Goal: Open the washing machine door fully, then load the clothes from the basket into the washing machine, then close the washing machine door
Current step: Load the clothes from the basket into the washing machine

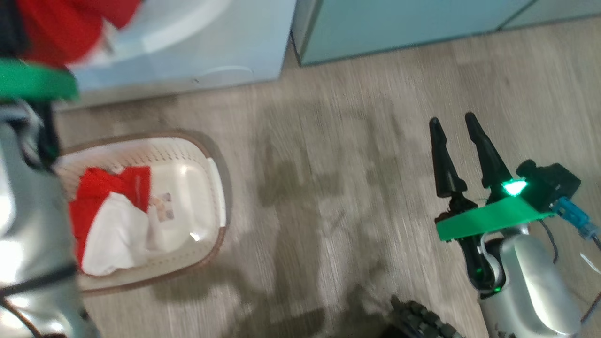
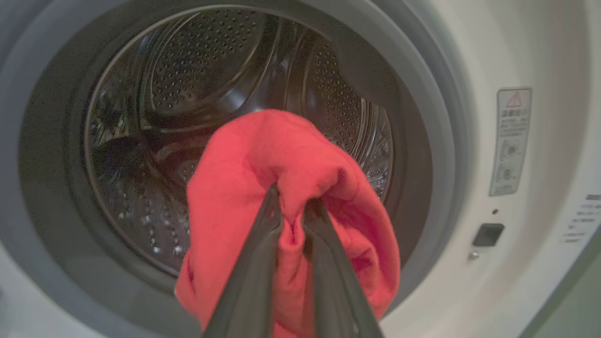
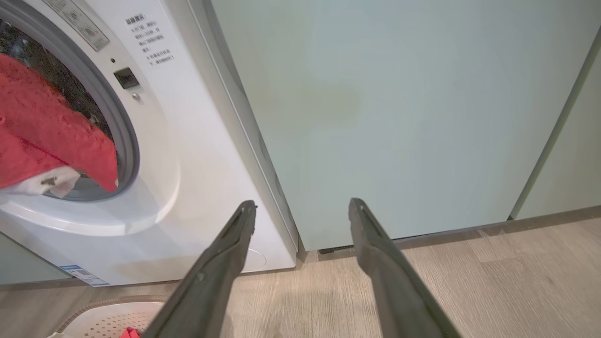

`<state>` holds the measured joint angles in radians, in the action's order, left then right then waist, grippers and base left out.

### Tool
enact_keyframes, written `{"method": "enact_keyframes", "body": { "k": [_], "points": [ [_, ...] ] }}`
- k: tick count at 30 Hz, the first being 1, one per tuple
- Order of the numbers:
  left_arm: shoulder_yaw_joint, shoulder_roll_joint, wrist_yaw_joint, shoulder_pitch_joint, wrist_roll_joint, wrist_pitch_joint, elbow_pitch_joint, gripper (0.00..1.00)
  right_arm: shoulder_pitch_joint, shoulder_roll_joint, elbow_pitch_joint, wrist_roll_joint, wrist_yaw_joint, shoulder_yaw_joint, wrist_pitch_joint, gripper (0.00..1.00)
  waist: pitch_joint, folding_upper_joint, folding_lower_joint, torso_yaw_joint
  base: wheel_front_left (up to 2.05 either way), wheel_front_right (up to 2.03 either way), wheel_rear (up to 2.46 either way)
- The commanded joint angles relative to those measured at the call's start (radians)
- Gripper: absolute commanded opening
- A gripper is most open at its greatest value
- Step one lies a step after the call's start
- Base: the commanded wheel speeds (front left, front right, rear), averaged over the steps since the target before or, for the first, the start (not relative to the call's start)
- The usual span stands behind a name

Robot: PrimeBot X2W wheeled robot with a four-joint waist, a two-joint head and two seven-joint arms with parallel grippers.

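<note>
The left arm reaches far and left to the washing machine (image 2: 474, 61), its pale forearm (image 1: 28, 220) running up the left edge of the head view. The left claw (image 2: 292, 197) is level with the drum's mouth and points straight into it. Its two dark fingers (image 2: 256, 263) are pinched close together on a fold of a red garment (image 2: 281, 155). The cloth bulges over the fingertips and hangs down on both sides of them, in front of the lower part of the grey gasket (image 2: 436, 155).

The right arm is low on the right, well apart from the machine, over the wooden floor (image 1: 328, 141). The right claw (image 1: 451, 119) has its fingers spread wide with nothing between them. In its wrist view it (image 3: 303, 204) points at the foot of the pale teal cabinets (image 3: 399, 94) just right of the machine.

The garment is soft, bright red and bunched. From the right wrist view it (image 3: 42, 117) drapes across the mouth of the drum with a bit of white trim at its lower edge. The steel perforated drum (image 2: 211, 70) behind it is dark and uncovered.

The basket (image 1: 218, 188) sits on the floor near the machine's front, to the left. More clothes (image 1: 108, 211) lie in its left half, red folds over a white panel. A label shows on its bare floor to the right of them.
</note>
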<state>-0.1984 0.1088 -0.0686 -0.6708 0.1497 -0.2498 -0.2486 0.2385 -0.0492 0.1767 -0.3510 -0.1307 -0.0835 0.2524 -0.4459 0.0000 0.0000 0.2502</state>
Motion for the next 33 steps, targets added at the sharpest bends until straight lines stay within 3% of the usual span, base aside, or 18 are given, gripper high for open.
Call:
{"method": "enact_keyframes", "body": {
  "k": [1,6,9,14,25,33],
  "points": [
    [-0.024,0.058,-0.004,-0.065,-0.021,-0.012,0.009,0.00,0.020,-0.001,-0.037,-0.011,0.000,-0.027,0.009,1.00,-0.080,0.0000,0.0000,0.046,0.00,0.00,0.00],
    [-0.028,0.160,-0.011,-0.299,-0.037,-0.007,-0.150,0.00,0.053,-0.001,-0.049,-0.041,0.000,-0.043,0.009,1.00,-0.171,0.0000,0.0000,0.084,0.00,0.00,0.00],
    [0.006,0.249,-0.025,-0.492,-0.066,0.022,-0.277,0.00,0.078,-0.001,-0.055,-0.068,0.000,-0.057,0.009,1.00,-0.235,0.0000,0.0000,0.111,0.00,0.00,0.00],
    [0.058,0.338,-0.036,-0.693,-0.109,0.048,-0.406,0.00,0.101,-0.001,-0.053,-0.108,0.000,-0.083,0.009,1.00,-0.290,0.0000,0.0000,0.150,0.00,0.00,0.00],
    [0.171,0.418,-0.044,-0.932,-0.195,0.030,-0.649,0.00,0.127,-0.001,-0.049,-0.180,0.000,-0.136,0.009,1.00,-0.356,0.0000,0.0000,0.218,0.00,0.00,0.00],
    [0.184,0.440,-0.018,-1.004,-0.200,-0.004,-0.735,0.00,0.133,-0.001,-0.039,-0.199,0.000,-0.154,0.009,1.00,-0.368,0.0000,0.0000,0.236,0.00,0.00,0.00]
  ]
}}
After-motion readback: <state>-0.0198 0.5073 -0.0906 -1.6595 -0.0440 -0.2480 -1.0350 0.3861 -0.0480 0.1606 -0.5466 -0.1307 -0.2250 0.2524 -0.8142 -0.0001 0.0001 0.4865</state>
